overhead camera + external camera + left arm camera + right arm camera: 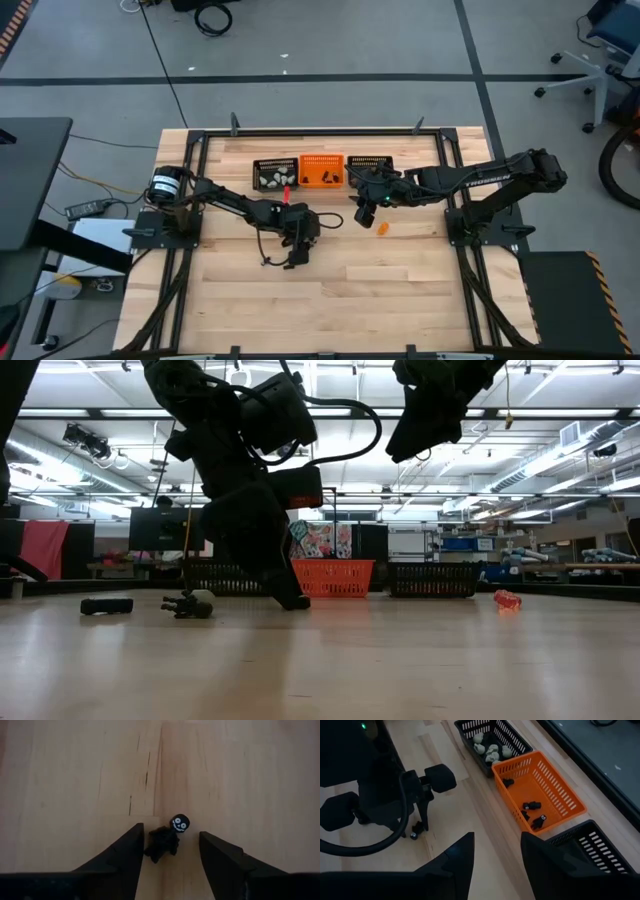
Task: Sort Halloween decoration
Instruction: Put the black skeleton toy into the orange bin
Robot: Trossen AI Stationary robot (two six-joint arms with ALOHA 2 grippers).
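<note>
A black trinket point(167, 840) with a white grinning face lies on the wooden table, between the fingers of my open left gripper point(171, 830). That gripper points steeply down, its tips at the tabletop point(285, 598), near the table's middle point(295, 255). My right gripper point(362, 212) hangs open above the table point(496, 851) with nothing between its fingers. An orange trinket point(383, 228) lies on the wood just near of it. At the far side, a black basket point(272, 175) holds whitish trinkets. The orange basket point(540, 790) beside it holds black trinkets. My left gripper stands astride the black trinket from above, one finger on either side. The trinket's dark body point(156, 847) lies right beside one finger point(131, 851). Whether they touch, I cannot tell. The trinket rests flat on the table.
A second black basket point(370, 165) stands right of the orange one. A small dark piece point(105, 605) and a pale and dark trinket point(190, 603) lie on the wood to the left of my left gripper. Bare wood lies toward the near edge.
</note>
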